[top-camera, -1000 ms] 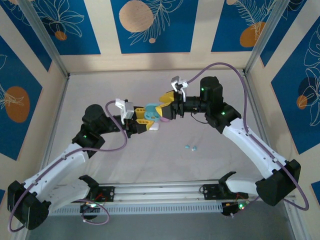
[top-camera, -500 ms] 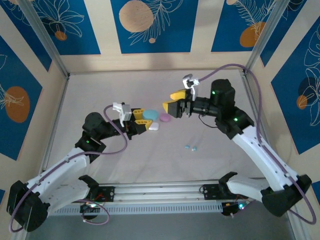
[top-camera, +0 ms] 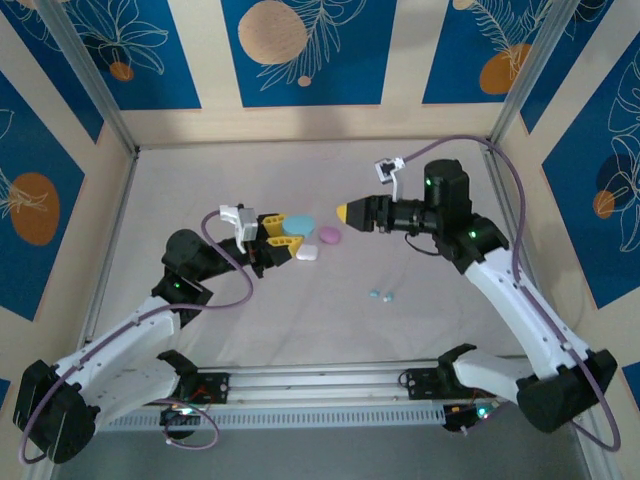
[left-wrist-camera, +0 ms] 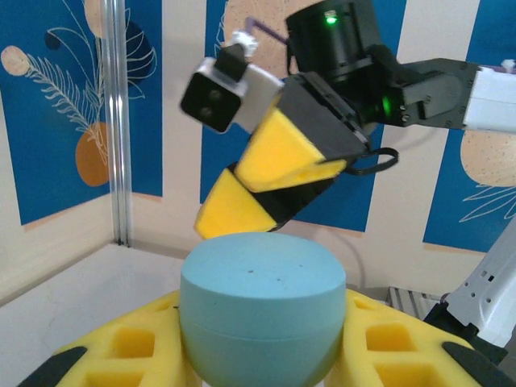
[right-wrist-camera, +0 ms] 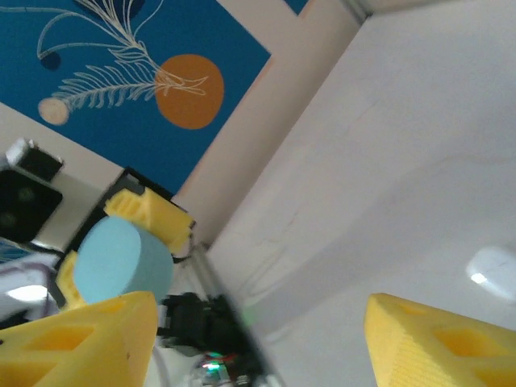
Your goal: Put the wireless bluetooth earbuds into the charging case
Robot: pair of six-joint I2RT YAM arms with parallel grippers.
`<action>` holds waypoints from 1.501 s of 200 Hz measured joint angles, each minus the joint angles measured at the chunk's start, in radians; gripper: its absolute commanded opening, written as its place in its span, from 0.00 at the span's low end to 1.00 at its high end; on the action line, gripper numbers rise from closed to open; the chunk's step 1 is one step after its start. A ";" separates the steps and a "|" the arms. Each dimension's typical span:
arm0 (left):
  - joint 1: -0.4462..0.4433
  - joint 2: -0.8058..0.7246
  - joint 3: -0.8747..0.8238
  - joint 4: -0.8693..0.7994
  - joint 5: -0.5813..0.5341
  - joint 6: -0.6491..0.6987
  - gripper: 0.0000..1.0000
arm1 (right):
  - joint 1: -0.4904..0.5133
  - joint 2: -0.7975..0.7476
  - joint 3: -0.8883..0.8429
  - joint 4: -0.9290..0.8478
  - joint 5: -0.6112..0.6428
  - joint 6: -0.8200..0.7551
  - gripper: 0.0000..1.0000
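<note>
My left gripper (top-camera: 288, 229) is shut on a cyan charging case (top-camera: 295, 222), held well above the table left of centre. In the left wrist view the case (left-wrist-camera: 262, 298) sits lid down between my yellow fingers (left-wrist-camera: 121, 347), a thin seam around it. My right gripper (top-camera: 347, 212) hovers open and empty a short way right of the case, pointing at it. From the right wrist its gripper (right-wrist-camera: 258, 339) has only bare table between the fingers. Two tiny cyan earbuds (top-camera: 382, 295) lie on the table, nearer the front and right of centre.
A white case (top-camera: 307, 253) and a pink case (top-camera: 330, 236) lie on the table just right of my left gripper. The white case (right-wrist-camera: 493, 266) also appears at the right edge of the right wrist view. Patterned walls and metal posts enclose the table.
My right gripper has let go of the cyan case, drawn back to the right and turned. My left arm has barely moved, still holding the case.
</note>
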 measured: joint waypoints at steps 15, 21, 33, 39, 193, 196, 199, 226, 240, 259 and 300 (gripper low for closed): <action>0.000 0.002 0.000 0.006 -0.004 0.016 0.27 | 0.021 0.055 0.043 0.009 -0.043 0.093 0.69; 0.000 0.006 0.000 0.010 -0.005 0.023 0.27 | 0.034 0.069 0.049 0.020 -0.058 0.129 0.70; 0.000 0.015 0.002 0.021 -0.007 0.037 0.28 | 0.065 0.091 0.050 0.048 -0.087 0.201 0.72; 0.000 0.021 0.003 0.024 -0.007 0.042 0.28 | 0.077 0.100 0.050 0.061 -0.099 0.228 0.73; 0.000 0.040 0.034 0.017 -0.051 0.124 0.30 | 0.159 0.210 0.079 0.254 -0.266 0.539 0.43; 0.000 0.041 0.034 0.019 -0.051 0.124 0.30 | 0.159 0.210 0.079 0.255 -0.267 0.539 0.41; 0.000 0.041 0.034 0.021 -0.051 0.124 0.30 | 0.159 0.210 0.079 0.252 -0.266 0.542 0.39; 0.000 0.042 0.039 0.019 -0.052 0.134 0.35 | 0.158 0.210 0.075 0.261 -0.275 0.549 0.23; 0.000 0.042 0.039 0.019 -0.055 0.135 0.39 | 0.158 0.210 0.075 0.263 -0.275 0.551 0.19; 0.000 0.042 0.039 0.018 -0.060 0.134 0.42 | 0.157 0.209 0.064 0.283 -0.269 0.560 0.18; -0.002 0.060 0.039 0.024 -0.066 0.113 0.48 | 0.151 0.192 0.012 0.370 -0.261 0.615 0.18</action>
